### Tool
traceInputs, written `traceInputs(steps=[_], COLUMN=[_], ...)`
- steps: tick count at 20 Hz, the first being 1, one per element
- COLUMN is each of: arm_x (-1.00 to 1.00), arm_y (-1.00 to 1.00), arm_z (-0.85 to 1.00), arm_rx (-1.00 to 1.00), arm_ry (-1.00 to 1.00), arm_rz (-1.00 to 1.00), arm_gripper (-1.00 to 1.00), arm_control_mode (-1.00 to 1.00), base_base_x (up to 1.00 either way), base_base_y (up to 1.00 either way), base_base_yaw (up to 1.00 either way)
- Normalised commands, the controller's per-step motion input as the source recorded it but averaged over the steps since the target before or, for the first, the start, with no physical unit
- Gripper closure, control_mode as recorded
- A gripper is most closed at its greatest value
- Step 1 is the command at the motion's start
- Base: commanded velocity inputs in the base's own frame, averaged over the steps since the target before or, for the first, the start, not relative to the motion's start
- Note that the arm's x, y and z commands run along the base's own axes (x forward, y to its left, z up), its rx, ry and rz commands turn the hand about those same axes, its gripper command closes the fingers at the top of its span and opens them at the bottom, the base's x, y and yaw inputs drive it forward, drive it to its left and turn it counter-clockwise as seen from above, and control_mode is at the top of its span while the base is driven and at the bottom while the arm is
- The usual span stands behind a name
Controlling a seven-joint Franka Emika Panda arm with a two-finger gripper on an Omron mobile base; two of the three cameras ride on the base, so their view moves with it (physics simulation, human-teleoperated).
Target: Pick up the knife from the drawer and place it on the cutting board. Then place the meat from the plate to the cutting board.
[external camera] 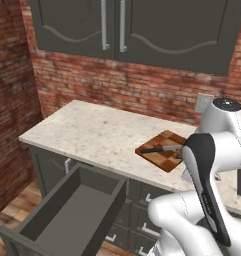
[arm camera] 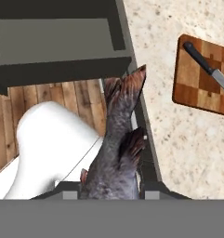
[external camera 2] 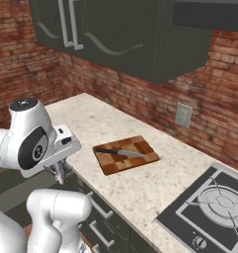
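Observation:
My gripper (arm camera: 111, 190) is shut on the meat (arm camera: 115, 148), a grey fish whose tail points away from the hand. It hangs in front of the counter's edge, left of the cutting board (arm camera: 201, 79). The right base view shows the gripper (external camera 2: 59, 170) low at the counter front with the fish (external camera 2: 58, 174) in it. The knife (external camera 2: 120, 152) lies flat on the checkered wooden cutting board (external camera 2: 125, 154), black handle to the left; it also lies on the board (external camera: 162, 150) as the knife (external camera: 159, 148). The drawer (external camera: 72, 210) stands pulled out with nothing in it. The plate is out of view.
A speckled stone counter (external camera: 92, 132) runs along the brick wall under dark upper cabinets (external camera: 132, 25). A gas stove (external camera 2: 209, 207) sits at the counter's right end. Wooden floor (arm camera: 53, 95) lies below the drawer (arm camera: 62, 42).

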Motion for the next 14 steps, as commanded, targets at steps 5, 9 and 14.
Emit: traceInputs(steps=[5,9,14], arm_x=[0.60,0.61,0.61], arm_y=[-0.08,-0.11,-0.24], arm_z=[-0.27,-0.20,-0.09], arm_rx=[0.00,0.00,0.00], arm_ry=[0.00,0.00,0.01], arm_rz=[0.05,0.06,0.06], arm_gripper=[1.00,1.00,1.00], arm_control_mode=[-1.00,-1.00,-1.00], base_base_x=[0.00,0.00,0.00], base_base_y=[0.00,0.00,0.00], base_base_yaw=[0.00,0.00,0.00])
